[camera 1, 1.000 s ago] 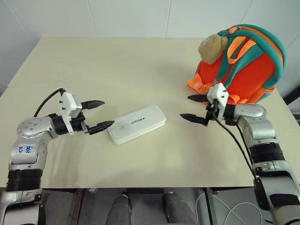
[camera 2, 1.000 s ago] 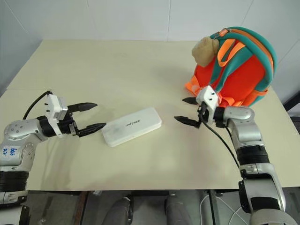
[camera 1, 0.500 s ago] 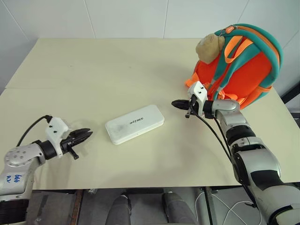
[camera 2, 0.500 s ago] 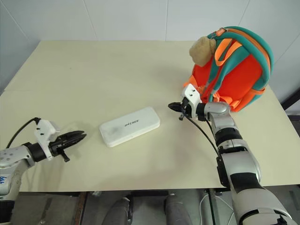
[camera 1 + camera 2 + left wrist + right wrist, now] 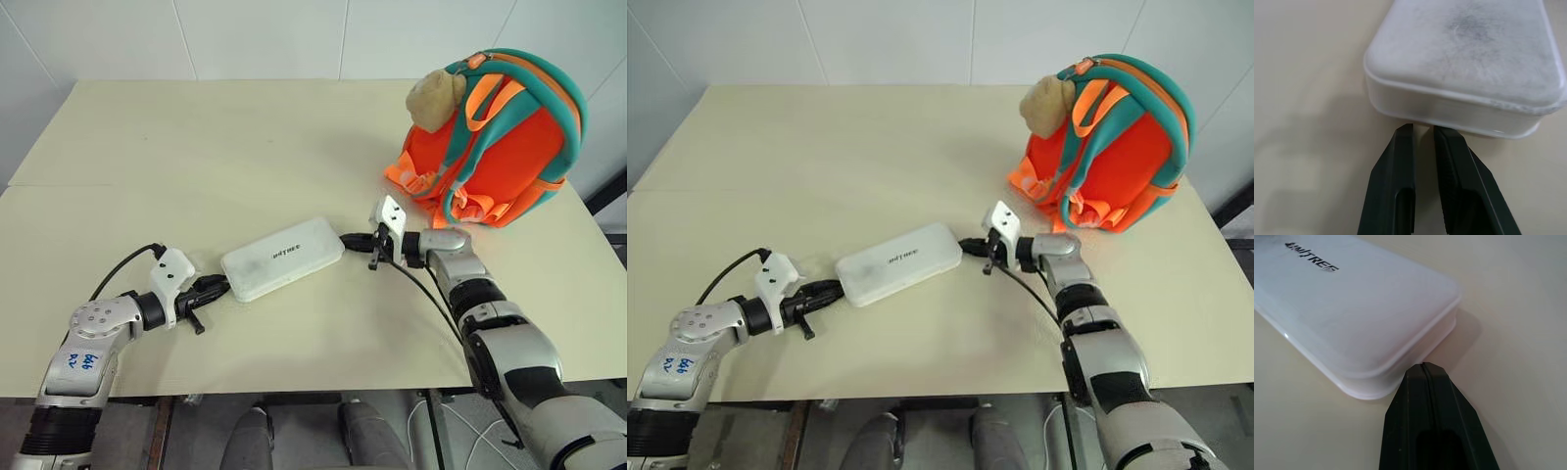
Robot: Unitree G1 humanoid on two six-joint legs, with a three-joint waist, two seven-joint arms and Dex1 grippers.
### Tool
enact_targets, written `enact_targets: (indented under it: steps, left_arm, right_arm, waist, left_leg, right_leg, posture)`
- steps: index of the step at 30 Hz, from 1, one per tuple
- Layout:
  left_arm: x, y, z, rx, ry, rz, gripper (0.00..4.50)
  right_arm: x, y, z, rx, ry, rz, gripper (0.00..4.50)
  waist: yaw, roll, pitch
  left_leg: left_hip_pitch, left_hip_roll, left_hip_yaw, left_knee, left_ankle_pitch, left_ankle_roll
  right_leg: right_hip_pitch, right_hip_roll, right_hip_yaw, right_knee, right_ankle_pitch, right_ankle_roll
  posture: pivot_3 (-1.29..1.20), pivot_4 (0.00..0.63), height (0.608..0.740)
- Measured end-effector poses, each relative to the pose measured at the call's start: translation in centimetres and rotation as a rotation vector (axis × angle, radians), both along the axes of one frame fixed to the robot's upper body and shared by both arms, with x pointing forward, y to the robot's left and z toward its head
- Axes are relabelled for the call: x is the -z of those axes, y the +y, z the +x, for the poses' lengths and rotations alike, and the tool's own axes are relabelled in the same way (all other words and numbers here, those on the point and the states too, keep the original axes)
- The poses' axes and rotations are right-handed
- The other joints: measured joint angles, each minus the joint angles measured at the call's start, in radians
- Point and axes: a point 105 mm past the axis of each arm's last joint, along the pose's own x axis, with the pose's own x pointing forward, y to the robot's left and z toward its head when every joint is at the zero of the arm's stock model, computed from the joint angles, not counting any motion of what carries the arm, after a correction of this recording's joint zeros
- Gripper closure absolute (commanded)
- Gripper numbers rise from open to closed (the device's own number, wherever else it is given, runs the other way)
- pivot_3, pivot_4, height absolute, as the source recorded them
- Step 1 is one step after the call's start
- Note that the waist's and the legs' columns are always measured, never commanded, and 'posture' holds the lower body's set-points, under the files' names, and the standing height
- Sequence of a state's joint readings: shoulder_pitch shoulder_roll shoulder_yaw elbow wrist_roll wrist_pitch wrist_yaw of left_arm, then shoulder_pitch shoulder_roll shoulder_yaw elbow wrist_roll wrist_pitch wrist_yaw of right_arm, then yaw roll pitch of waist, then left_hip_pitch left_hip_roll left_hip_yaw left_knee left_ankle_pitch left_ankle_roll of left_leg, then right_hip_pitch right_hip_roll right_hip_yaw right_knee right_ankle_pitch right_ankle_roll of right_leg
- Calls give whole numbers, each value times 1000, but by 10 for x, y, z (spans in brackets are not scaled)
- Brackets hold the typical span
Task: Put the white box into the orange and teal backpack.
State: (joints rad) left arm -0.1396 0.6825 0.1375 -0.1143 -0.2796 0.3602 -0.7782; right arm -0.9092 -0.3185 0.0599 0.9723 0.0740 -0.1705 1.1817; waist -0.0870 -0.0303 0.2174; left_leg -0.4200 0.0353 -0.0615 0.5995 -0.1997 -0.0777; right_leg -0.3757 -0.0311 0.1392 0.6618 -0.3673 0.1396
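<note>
The white box (image 5: 282, 258) lies flat on the table, slanting, with dark lettering on its lid. My left gripper (image 5: 217, 287) is shut, low over the table, its tips right at the box's near left end (image 5: 1464, 63), with nothing between the fingers (image 5: 1400, 161). My right gripper (image 5: 348, 238) is shut too, its tips against the box's far right corner (image 5: 1352, 308). The orange and teal backpack (image 5: 500, 147) stands upright at the back right, well apart from both grippers, with a tan plush toy (image 5: 436, 98) on its top.
The cream table (image 5: 245, 147) stretches wide behind the box up to a white wall. Its front edge (image 5: 323, 387) runs beneath my arms. A black cable (image 5: 436, 294) hangs along the right forearm.
Both grippers went from open to shut. Both sank to table height, and each closed in on one end of the box. The box and backpack stayed put.
</note>
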Motion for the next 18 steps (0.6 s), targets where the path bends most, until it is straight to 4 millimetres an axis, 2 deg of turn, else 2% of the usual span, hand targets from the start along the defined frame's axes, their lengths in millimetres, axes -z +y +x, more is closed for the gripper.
enact_targets:
  steps: [5,10,12,18]
  left_arm:
    - [-10,-7,6,36,-29,0,3796]
    - [-8,-13,6,69,-12,9,3796]
    - [-7,-10,5,63,-2,32,3796]
    - [-2,18,-6,4,63,84,3796]
  right_arm:
    - [-4,-3,-14,-32,-5,15,4488]
    - [-10,-5,-23,-32,-3,25,4488]
    - [-13,-5,-24,-27,-11,28,4488]
    - [-13,-6,-21,4,-10,31,4488]
  waist:
    - [2,0,0]
    - [1,0,0]
    - [-1,0,0]
    - [1,0,0]
  left_leg:
    - [0,0,0,1,0,0]
    - [0,0,0,1,0,0]
    - [0,0,0,1,0,0]
    - [0,0,0,0,0,0]
  right_leg:
    - [0,0,0,1,0,0]
    - [0,0,0,1,0,0]
    - [0,0,0,1,0,0]
    - [0,0,0,0,0,0]
  posture:
    - [0,150,740]
    - [0,150,740]
    - [0,150,740]
    - [0,150,740]
